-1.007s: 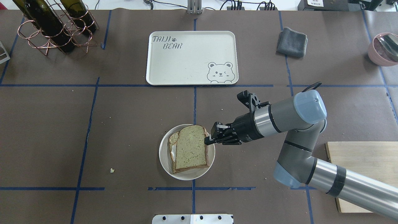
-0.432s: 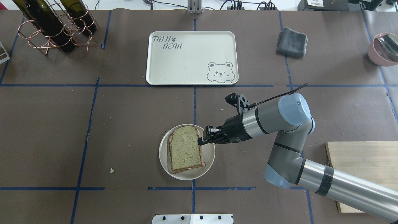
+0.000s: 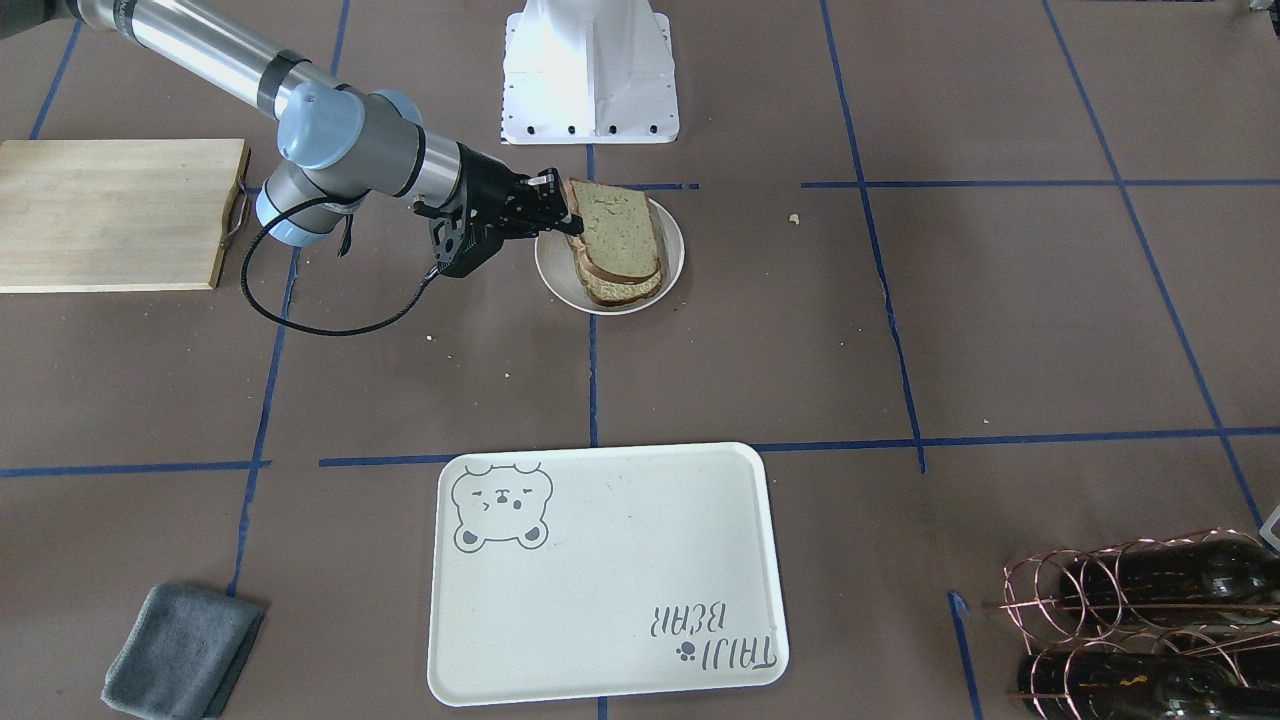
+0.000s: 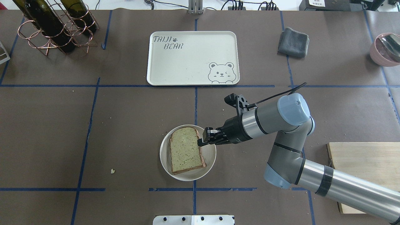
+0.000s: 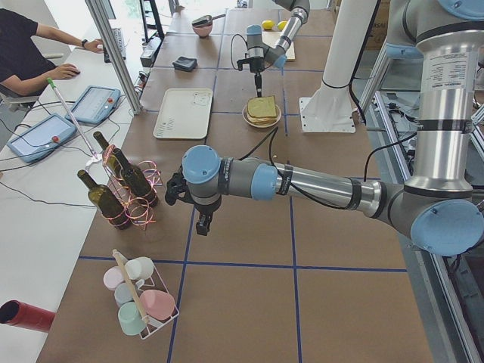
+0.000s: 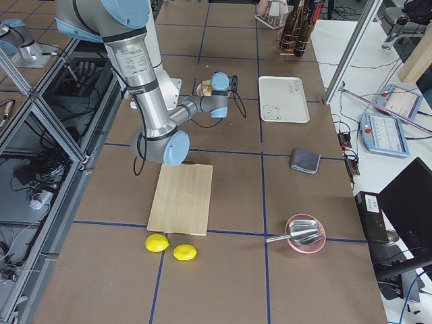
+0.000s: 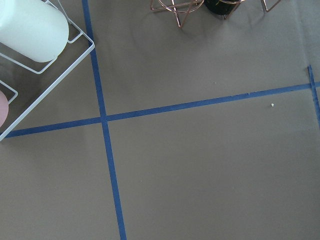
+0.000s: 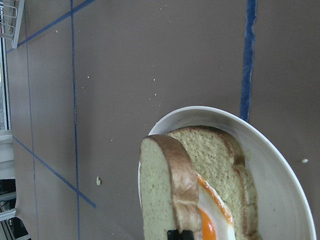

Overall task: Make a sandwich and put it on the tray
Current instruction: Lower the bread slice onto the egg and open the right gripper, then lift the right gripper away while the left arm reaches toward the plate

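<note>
The sandwich [image 4: 185, 150] lies on a small round white plate [image 4: 211, 155]. It is two bread slices with a fried egg [image 8: 214, 210] between them. My right gripper [image 4: 200, 143] is at the sandwich's right edge. In the right wrist view its fingertips [image 8: 180, 234] are shut on the top slice's crust [image 8: 176, 180]. The cream bear tray [image 4: 193, 57] lies beyond the plate and holds nothing. My left gripper [image 5: 203, 221] shows only in the exterior left view, near the bottle rack. I cannot tell if it is open or shut.
A wooden cutting board [image 4: 365, 162] lies at the right. A grey cloth [image 4: 293, 42] and a pink bowl [image 4: 386, 48] are at the far right. A copper rack with wine bottles [image 4: 56, 25] stands far left. Two lemons [image 6: 170, 248] lie past the board.
My right gripper has moved left and down with the top slice. The slice has gone from offset and raised to being held tilted over the lower slice and egg.
</note>
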Robot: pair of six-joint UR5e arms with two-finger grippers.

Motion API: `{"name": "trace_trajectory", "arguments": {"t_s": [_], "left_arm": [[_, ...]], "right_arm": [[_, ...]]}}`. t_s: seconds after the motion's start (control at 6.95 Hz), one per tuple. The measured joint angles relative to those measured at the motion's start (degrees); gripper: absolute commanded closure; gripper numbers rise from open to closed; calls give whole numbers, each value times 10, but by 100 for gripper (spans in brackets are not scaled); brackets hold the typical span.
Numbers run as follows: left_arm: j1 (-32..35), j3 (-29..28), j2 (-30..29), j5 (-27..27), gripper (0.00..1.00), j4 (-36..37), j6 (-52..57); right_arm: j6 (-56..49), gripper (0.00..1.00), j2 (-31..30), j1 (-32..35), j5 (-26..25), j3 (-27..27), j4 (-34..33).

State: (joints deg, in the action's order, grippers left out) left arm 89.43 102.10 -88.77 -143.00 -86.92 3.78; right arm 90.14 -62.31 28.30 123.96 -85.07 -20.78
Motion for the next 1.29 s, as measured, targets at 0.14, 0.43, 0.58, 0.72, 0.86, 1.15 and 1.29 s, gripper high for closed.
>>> {"name": "trace_trajectory", "arguments": {"t_s": [0.14, 0.43, 0.58, 0.72, 0.86, 1.15, 1.29], "left_arm": [[0, 0, 0, 0, 0, 0, 0], [0, 1, 0, 0, 0, 0, -1], [0, 1, 0, 0, 0, 0, -2], [0, 2, 0, 0, 0, 0, -2], [0, 3, 0, 0, 0, 0, -2], [-1, 5, -1, -3, 0, 0, -1], [-6, 5, -1, -9, 0, 0, -1]], "right_arm": [[-7, 100, 1, 0, 2, 6, 0], [-12, 53, 2, 0, 5, 11, 1], [-12, 46, 2, 0, 6, 11, 0], [-13, 45, 3, 0, 5, 12, 0], [-13, 35, 4, 0, 5, 15, 0], [-11, 26, 6, 0, 6, 17, 0], [-9, 18, 8, 1, 5, 17, 0]]}}
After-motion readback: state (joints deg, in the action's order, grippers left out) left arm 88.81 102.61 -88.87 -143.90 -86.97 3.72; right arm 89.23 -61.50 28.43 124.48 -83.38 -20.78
